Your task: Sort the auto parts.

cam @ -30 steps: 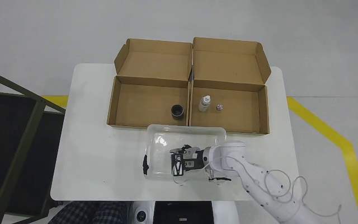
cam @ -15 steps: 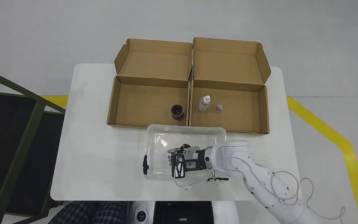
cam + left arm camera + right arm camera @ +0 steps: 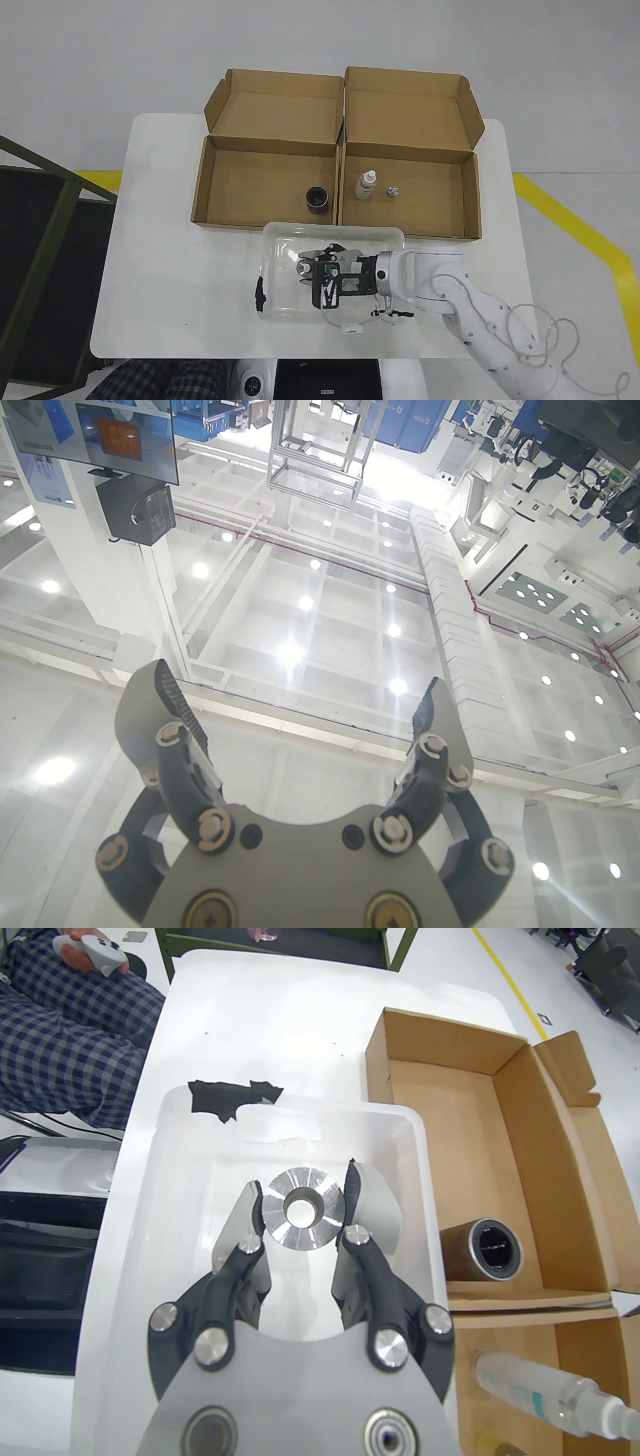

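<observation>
The right end effector (image 3: pixel 302 1188) is clamped on a silver metal disc (image 3: pixel 279 1215), with a ribbed pad pressed against each side of its rim. The right wrist view makes the disc's round central hole and radial facets plain. From the top view the right end effector (image 3: pixel 312 270) and disc (image 3: pixel 303 266) read as a dark shape with a pale spot, inside the outline of the clear plastic bin (image 3: pixel 335 232). The disc is lifted off the bin floor.

The bin (image 3: pixel 415 1138) sits at the near edge of the white counter (image 3: pixel 180 250), and a torn piece of black tape (image 3: pixel 227 1098) lies across its rim.

Just beyond the bin stand 2 open cardboard boxes, side by side and touching. The left box (image 3: pixel 215 180) holds 1 dark cylinder (image 3: pixel 487 1248) standing upright, its open bore facing the wrist camera. The right box (image 3: pixel 470 200) holds a small clear bottle (image 3: pixel 366 184) and, near it, a tiny pale part (image 3: pixel 393 190).

The left end effector (image 3: pixel 297 680) points up at the ceiling lights, with its fingers spread wide and nothing between them.
</observation>
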Tool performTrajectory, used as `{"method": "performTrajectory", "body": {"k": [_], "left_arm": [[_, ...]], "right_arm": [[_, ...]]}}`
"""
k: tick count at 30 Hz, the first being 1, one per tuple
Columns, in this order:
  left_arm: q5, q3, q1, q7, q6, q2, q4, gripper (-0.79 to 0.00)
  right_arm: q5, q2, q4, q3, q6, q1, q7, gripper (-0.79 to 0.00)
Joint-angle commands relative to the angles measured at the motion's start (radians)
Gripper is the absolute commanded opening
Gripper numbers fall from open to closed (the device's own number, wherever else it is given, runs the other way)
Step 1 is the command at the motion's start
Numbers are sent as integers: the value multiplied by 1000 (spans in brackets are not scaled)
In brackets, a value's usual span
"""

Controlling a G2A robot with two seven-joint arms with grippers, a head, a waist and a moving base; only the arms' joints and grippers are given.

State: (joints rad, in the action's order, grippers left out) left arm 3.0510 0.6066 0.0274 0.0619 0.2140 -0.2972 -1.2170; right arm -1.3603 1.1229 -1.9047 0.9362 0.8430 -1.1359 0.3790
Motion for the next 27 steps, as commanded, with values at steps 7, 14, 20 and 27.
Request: {"method": "performTrajectory", "body": {"k": [7, 14, 20, 27], "left_arm": [[0, 0, 0, 0, 0, 0, 0, 0], [0, 0, 0, 0, 0, 0, 0, 0], [0, 0, 0, 0, 0, 0, 0, 0], [0, 0, 0, 0, 0, 0, 0, 0]], "right_arm": [[54, -8, -56, 58, -8, -1, -11, -785], [101, -18, -98, 115, -14, -17, -27, -785], [136, -26, -124, 167, -17, -33, -45, -785], [191, -35, -140, 225, -4, -48, -73, -785]]}}
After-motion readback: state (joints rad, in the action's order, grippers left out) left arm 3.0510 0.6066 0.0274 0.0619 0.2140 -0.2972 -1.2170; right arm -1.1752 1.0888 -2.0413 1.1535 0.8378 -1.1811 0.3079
